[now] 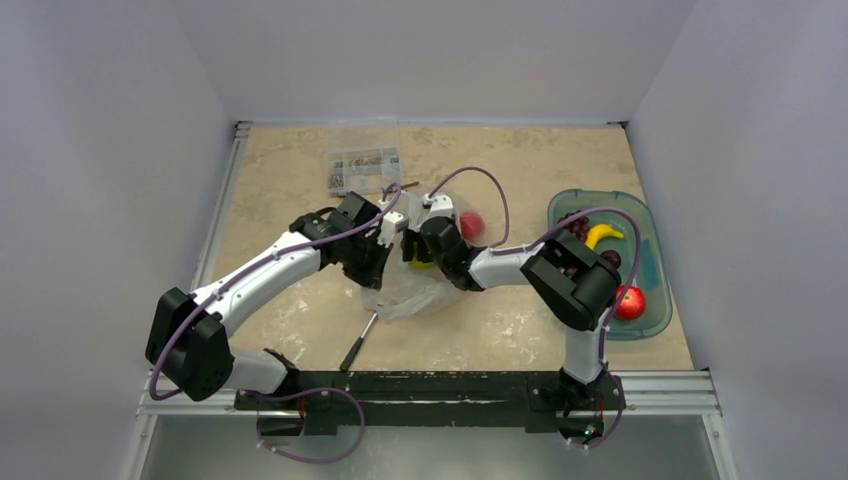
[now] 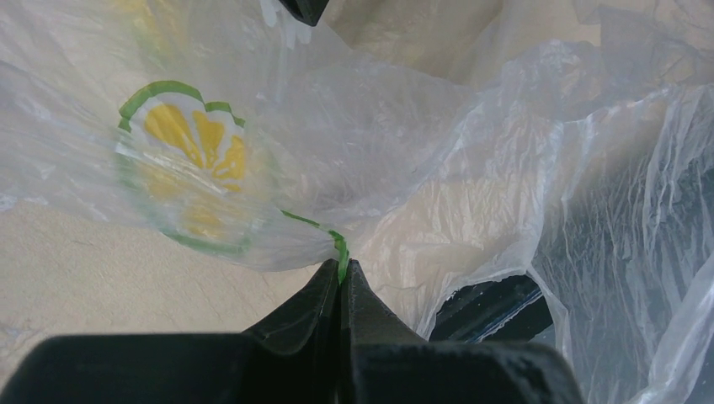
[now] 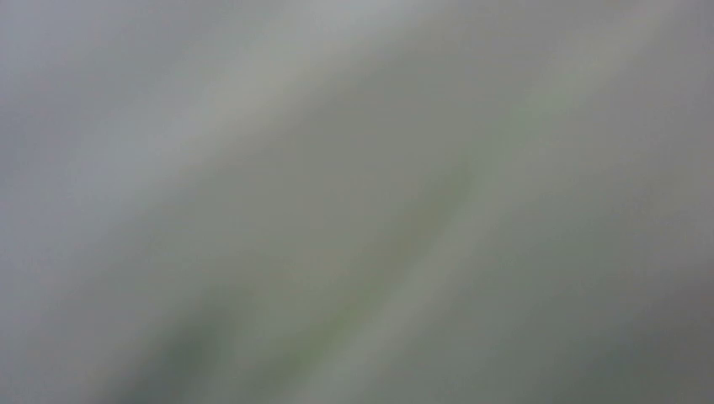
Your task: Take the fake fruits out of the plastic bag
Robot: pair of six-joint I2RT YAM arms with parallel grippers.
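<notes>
Pinching a thin crinkly clear plastic bag (image 2: 471, 168) in my fully closed left hand (image 2: 341, 273); right hand (image 1: 420, 252) (spread unclear) could tug it free.

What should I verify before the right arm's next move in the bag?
1. Left gripper pinching the plastic bag edge: ok, jaws shut on the film.
2. Right gripper open or shut: cannot tell; it is down in the bag and its wrist view is all blur.
3. Fruit between the right jaws: cannot tell.
4. Red fruit out of the bag: not ok, it lies at the bag's far side, not yet in the tray.
5. Room in the tray: ok, bare patches show.
6. Hammer apart from both arms: ok.
</notes>
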